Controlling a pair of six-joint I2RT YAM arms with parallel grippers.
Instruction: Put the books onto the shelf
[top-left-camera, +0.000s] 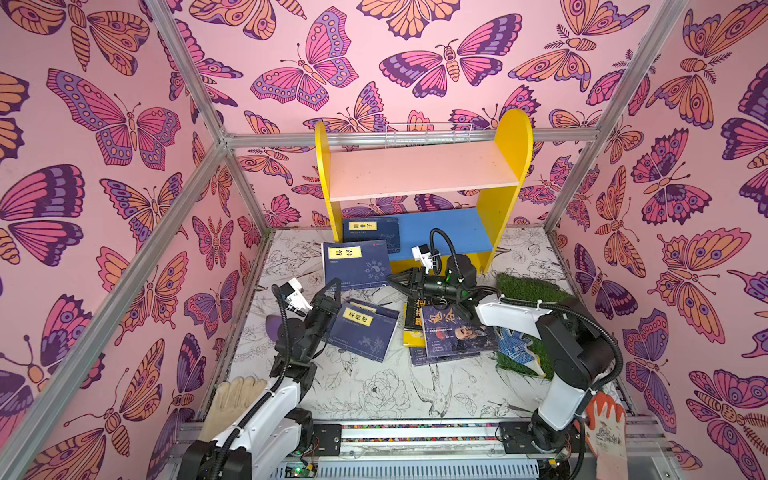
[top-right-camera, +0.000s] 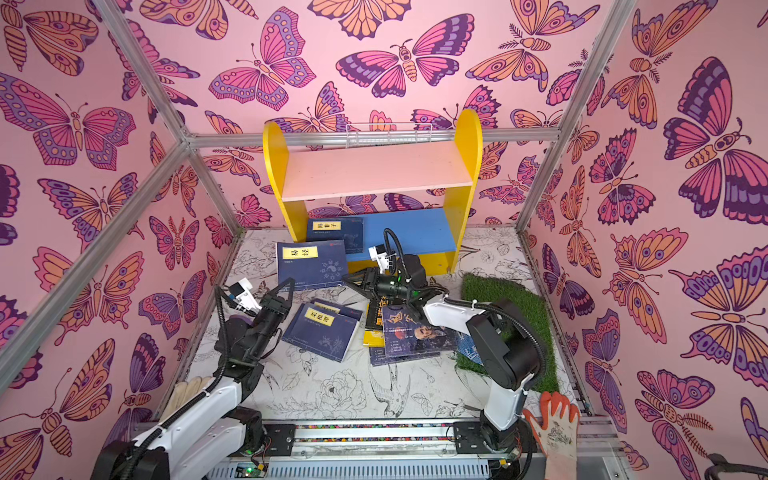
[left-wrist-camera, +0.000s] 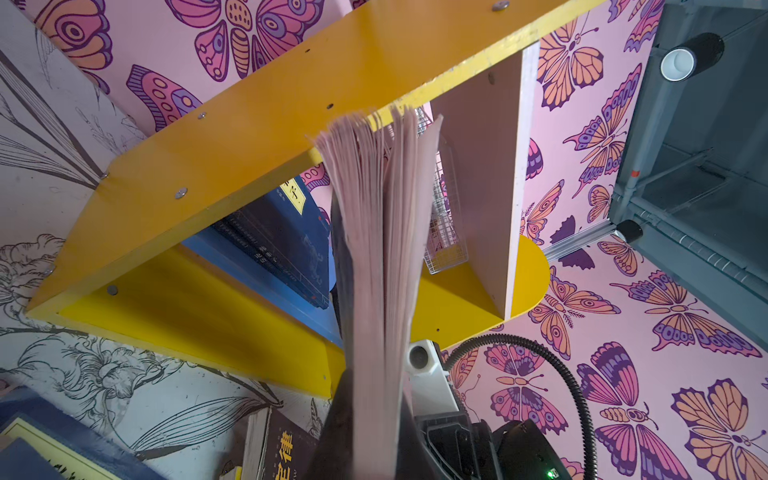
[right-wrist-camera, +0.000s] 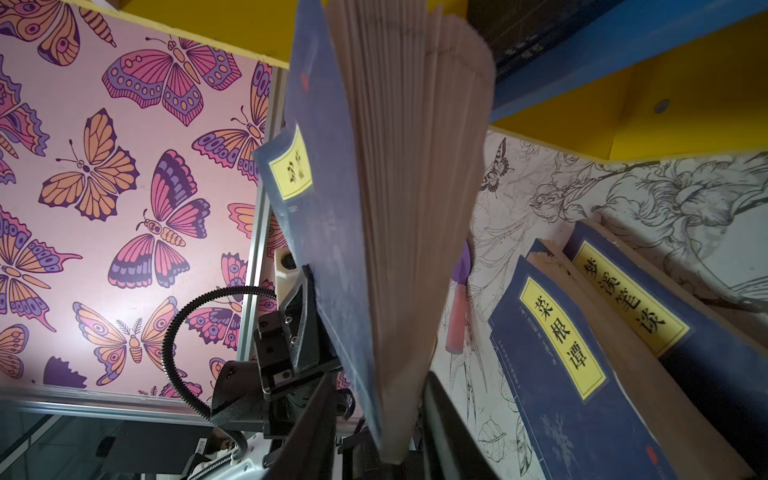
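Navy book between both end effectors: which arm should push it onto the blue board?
Right, probably: the right end effector brackets the navy book beside the blue lower board; the left end effector pinches its corner farther out.

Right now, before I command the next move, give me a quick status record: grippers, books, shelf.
left gripper: jaws shut on held book
right gripper: jaws shut on the same book
held book: yellow label, raised in front of the shelf
shelf: one navy book on the blue lower board
loose books: lying on the table
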